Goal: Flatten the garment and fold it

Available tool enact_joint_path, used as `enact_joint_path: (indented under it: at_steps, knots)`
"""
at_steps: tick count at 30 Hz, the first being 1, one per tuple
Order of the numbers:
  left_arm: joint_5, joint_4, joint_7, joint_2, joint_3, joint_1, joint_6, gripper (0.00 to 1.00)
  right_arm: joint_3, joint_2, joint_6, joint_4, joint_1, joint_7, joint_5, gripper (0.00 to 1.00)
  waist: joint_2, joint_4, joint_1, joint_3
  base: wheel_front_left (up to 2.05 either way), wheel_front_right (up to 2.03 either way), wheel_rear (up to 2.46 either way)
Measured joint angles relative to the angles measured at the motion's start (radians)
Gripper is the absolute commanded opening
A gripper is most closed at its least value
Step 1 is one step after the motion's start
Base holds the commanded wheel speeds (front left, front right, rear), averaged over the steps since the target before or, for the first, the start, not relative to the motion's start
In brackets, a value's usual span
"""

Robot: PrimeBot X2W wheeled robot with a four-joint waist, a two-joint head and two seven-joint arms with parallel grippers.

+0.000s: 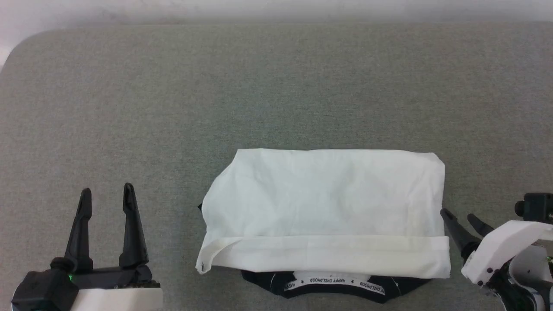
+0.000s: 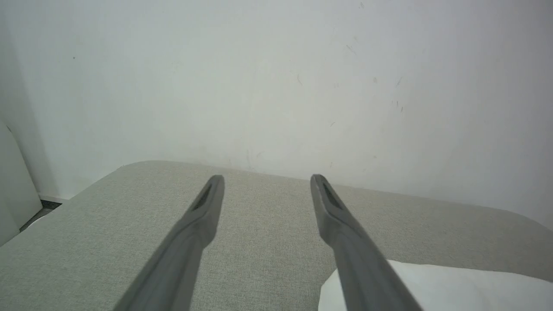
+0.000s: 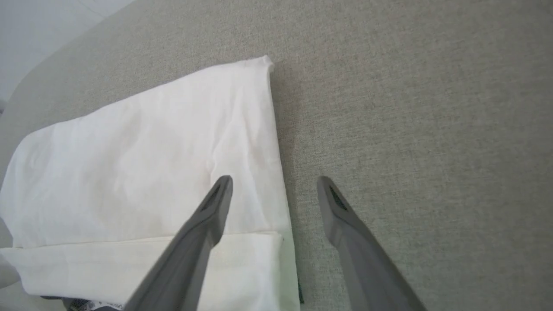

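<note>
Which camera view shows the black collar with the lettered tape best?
The head view: the black collar peeks out below the folded garment, its tape lettering readable. The right wrist view catches a dark sliver of it at the bottom edge; the left wrist view has a white garment corner.

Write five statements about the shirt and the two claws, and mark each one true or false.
1. The garment lies folded on the grey padded surface. True.
2. The left claw grips the garment's edge. False: it is open and holds nothing, standing apart from the garment, off to its left.
3. The black collar pokes out from under the fold's near edge. True.
4. The right claw is shut. False: it is open by the garment's right edge and holds nothing.
5. A black sleeve is spread across the top of the fold. False: the top layer is plain white.
</note>
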Motion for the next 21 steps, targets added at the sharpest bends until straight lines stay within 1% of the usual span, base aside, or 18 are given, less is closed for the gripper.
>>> enact_joint_path:
  at_steps: [4,8,13,17,21]
  knots:
    - [0.019,0.011,0.0,-0.025,0.024,0.0,-0.045,1.0,-0.002,-0.007,0.0,0.062,-0.034,0.002,-0.007,1.0,0.0,0.02,0.0,0.014,0.0,0.0,0.0]
    - [0.04,0.029,0.0,-0.036,0.032,-0.001,-0.08,1.0,0.004,-0.021,0.0,0.111,-0.06,0.01,-0.014,1.0,0.0,0.038,0.0,0.034,0.0,0.0,0.0]
    - [0.066,0.057,0.0,-0.046,0.029,-0.01,-0.117,1.0,0.056,-0.042,0.0,0.136,-0.088,0.037,-0.014,1.0,0.0,0.055,0.0001,0.063,0.0,0.0,0.0]
    - [0.067,0.076,0.0,-0.065,0.027,-0.022,-0.134,1.0,0.099,-0.061,0.0,0.143,-0.115,0.069,-0.014,1.0,0.0,0.065,0.0,0.083,0.0,0.0,0.0]
    - [0.067,0.095,0.0,-0.075,0.028,-0.035,-0.152,1.0,0.102,-0.066,0.001,0.183,-0.152,0.086,-0.017,1.0,0.0,0.071,-0.0001,0.099,0.0,0.0,0.0]
